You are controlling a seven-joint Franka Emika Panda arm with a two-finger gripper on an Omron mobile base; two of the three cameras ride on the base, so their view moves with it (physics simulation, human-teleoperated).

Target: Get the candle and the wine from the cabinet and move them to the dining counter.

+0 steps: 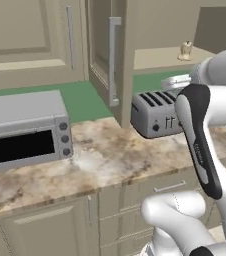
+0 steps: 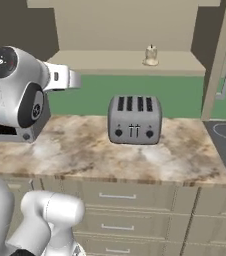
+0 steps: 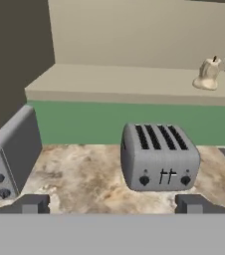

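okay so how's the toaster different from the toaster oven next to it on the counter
The toaster has four slots on top; the toaster oven has a dark glass door in front. The toaster is the smaller, rounded one; the toaster oven is wider and boxy. The toaster's knobs and levers sit low on its front; the oven's knobs stack down one side. Both are grey metal on the marbled worktop.

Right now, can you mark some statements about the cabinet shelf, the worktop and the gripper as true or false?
1. The candle stands on the cabinet shelf. True.
2. The gripper holds the candle. False: it is open, away from it, holding nothing.
3. The toaster stands on the marbled worktop, below the shelf. True.
4. The cabinet door is closed. False: it stands open.
5. The toaster oven sits on the shelf. False: it is on the worktop.
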